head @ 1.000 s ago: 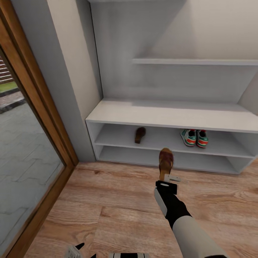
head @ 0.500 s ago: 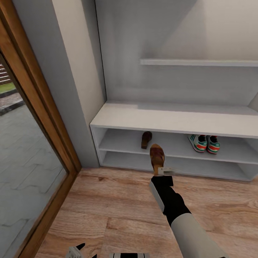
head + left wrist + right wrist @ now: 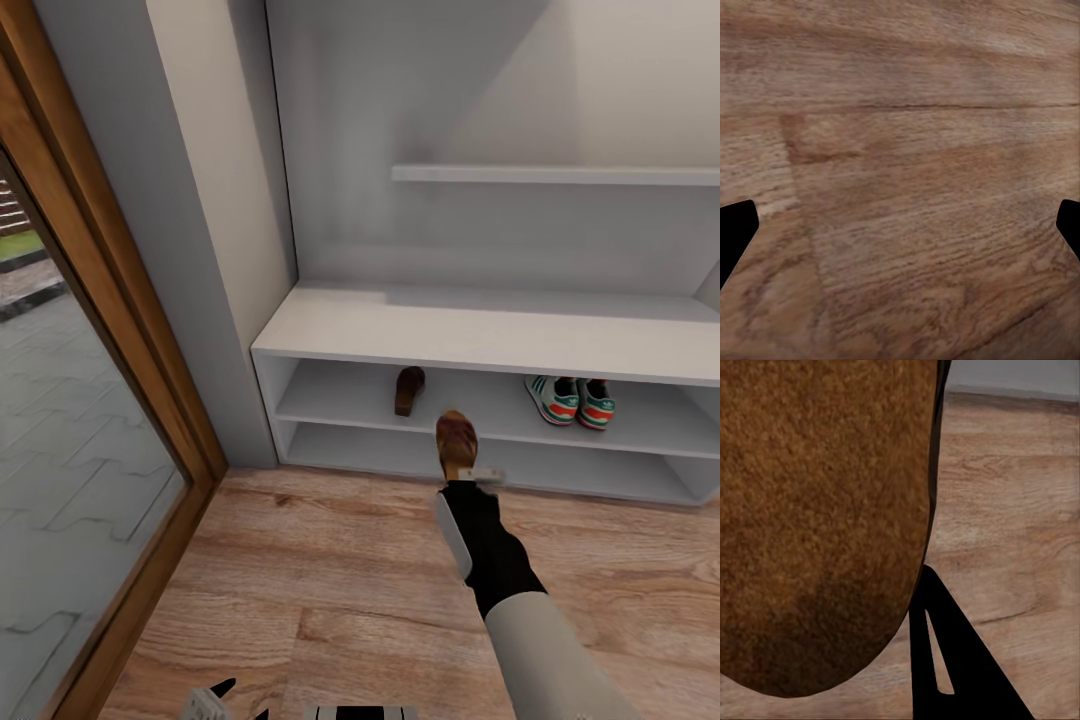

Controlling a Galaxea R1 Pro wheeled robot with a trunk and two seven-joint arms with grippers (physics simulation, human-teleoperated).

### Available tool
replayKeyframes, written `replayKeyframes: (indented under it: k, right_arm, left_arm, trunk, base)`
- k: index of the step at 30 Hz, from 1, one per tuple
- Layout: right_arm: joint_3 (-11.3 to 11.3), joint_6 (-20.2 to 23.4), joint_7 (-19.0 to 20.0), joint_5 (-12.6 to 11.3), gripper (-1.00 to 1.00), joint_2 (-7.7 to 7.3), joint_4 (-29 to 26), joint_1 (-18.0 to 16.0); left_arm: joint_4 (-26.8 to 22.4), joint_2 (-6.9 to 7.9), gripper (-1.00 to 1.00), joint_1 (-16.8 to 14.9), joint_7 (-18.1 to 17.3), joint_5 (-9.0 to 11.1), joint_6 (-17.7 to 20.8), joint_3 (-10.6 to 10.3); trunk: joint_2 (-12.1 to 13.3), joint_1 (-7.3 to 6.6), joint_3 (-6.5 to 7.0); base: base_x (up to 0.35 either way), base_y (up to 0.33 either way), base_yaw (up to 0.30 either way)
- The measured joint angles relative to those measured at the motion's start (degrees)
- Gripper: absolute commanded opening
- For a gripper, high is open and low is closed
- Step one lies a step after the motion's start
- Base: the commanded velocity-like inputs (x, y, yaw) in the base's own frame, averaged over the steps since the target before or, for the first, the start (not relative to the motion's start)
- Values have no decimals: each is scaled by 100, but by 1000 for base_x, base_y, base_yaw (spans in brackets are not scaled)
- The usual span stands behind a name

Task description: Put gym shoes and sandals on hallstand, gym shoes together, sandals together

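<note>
Jaws first: the right gripper (image 3: pixel 470 474) is clamped on the heel end of the held sandal (image 3: pixel 457 441), carrying it off the corridor floor (image 3: pixel 330 580) just in front of the hallstand (image 3: pixel 480 335). In the right wrist view the held sandal's brown footbed (image 3: pixel 825 525) bulks large right against one dark finger (image 3: pixel 945 660), so that grip looks firm. The left gripper (image 3: pixel 900 232) hangs low over bare planks, its jaws spread wide with nothing between them; its finger tips just peek in at the edges of the left wrist view.

Now the line-up that matters. The held sandal's long axis runs toward twelve o'clock, toe leading, pointing at the front edge of the open shelves. Its partner, the shelved sandal (image 3: pixel 408 389), lies on the upper open shelf at about eleven o'clock from the right gripper, also lying front to back. The gym shoes (image 3: pixel 569 400) are together on that same shelf, off at about two o'clock, well apart from the sandals' spot.

My read: the right arm has the whole job here, with the left far back. The coming move wants a lift to shelf height, then a push in at twelve, landing just to the three o'clock side of the shelved sandal. The risk is the toe catching the shelf lip.
</note>
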Motion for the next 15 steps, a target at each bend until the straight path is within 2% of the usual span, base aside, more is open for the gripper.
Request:
replayKeyframes:
  k: [3, 15]
  right_arm:
    - [-143, -5, -5, -21, -100, 0, 245, 1]
    - [-187, -5, -9, 3, -100, -1, 405, -1]
  left_arm:
    - [0, 5, 100, 0, -14, 0, 4, 8]
    - [0, -1, 100, 0, -20, -5, 5, -6]
  trunk:
    - [0, 0, 0]
    - [0, 0, 0]
  base:
    - [0, 0, 0]
    - [0, 0, 0]
